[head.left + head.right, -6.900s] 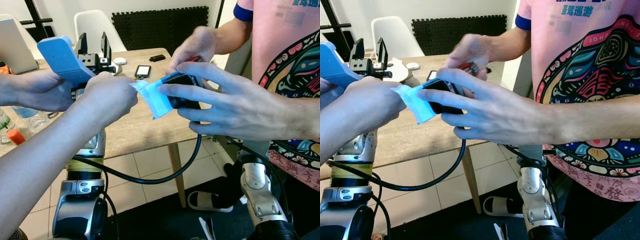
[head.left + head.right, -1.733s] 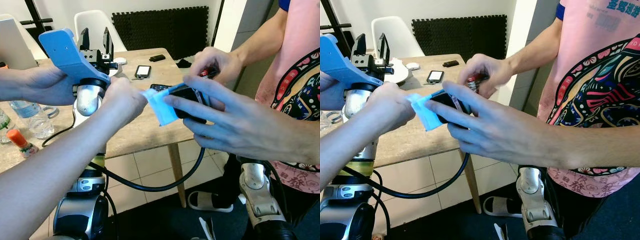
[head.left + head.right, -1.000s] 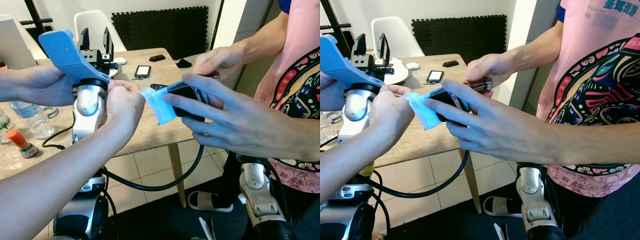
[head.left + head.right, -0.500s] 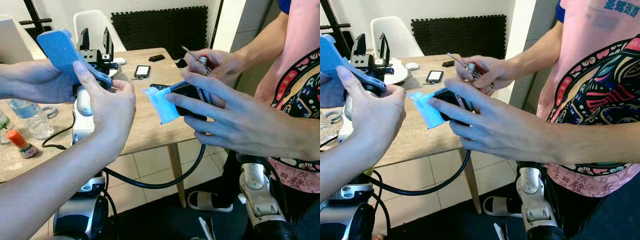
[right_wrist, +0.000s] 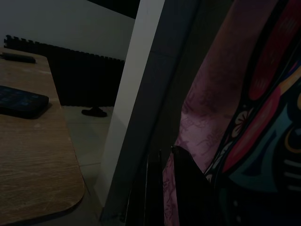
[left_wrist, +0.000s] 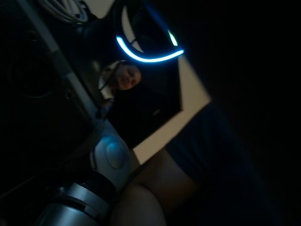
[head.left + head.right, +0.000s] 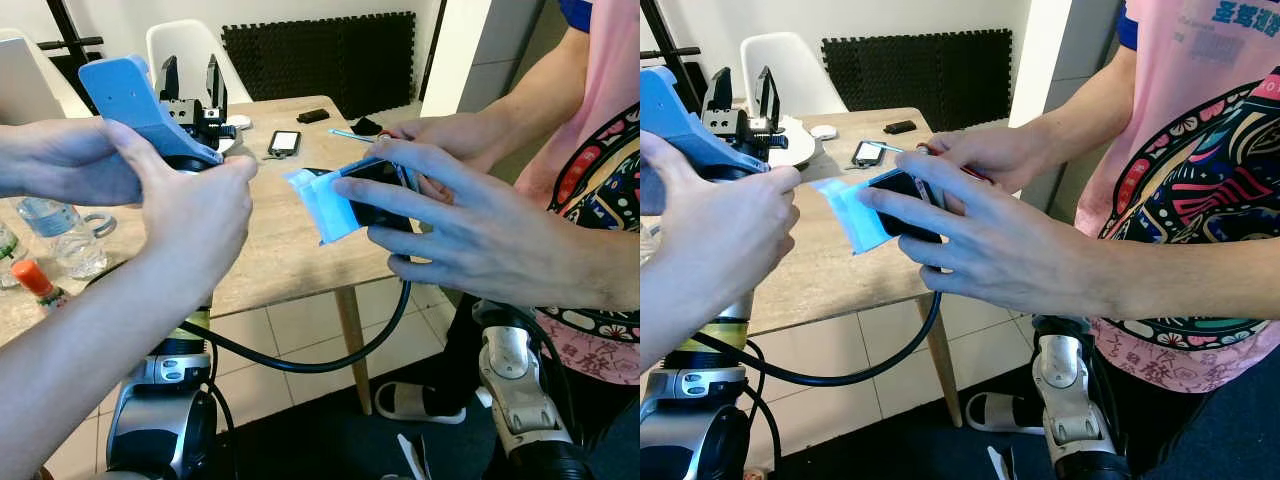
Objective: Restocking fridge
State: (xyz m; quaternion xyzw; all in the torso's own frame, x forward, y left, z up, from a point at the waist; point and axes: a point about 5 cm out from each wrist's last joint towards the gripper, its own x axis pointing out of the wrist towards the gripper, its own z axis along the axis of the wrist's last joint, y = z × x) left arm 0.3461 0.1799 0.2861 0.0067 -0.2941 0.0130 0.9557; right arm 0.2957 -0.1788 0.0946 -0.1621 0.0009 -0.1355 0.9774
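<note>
My left gripper [image 7: 188,85] is raised above the wooden table [image 7: 290,250], its two black fingers [image 7: 212,82] apart with nothing between them. Two hands of one person [image 7: 190,205] hold a blue plastic part [image 7: 130,95] fitted at that wrist. Another person in a pink shirt [image 7: 1200,150] holds a black device [image 7: 385,190] wrapped with a pale blue sheet [image 7: 320,205]; a thick black cable [image 7: 300,362] hangs from it. My right arm [image 7: 515,390] hangs low beside this person. The right wrist view is dark, with the table edge [image 5: 42,160] and the pink shirt [image 5: 244,94].
On the table lie a clear water bottle [image 7: 62,235], a small orange-capped bottle [image 7: 35,282], a phone [image 7: 285,142] and a small black item [image 7: 314,115]. A white chair [image 7: 190,50] stands behind. Tiled floor and a sandal [image 7: 405,400] lie below.
The near person's hand left the blue sheet and closed on the blue part at my left wrist. The other person's hand with a thin tool dropped behind the black device.
</note>
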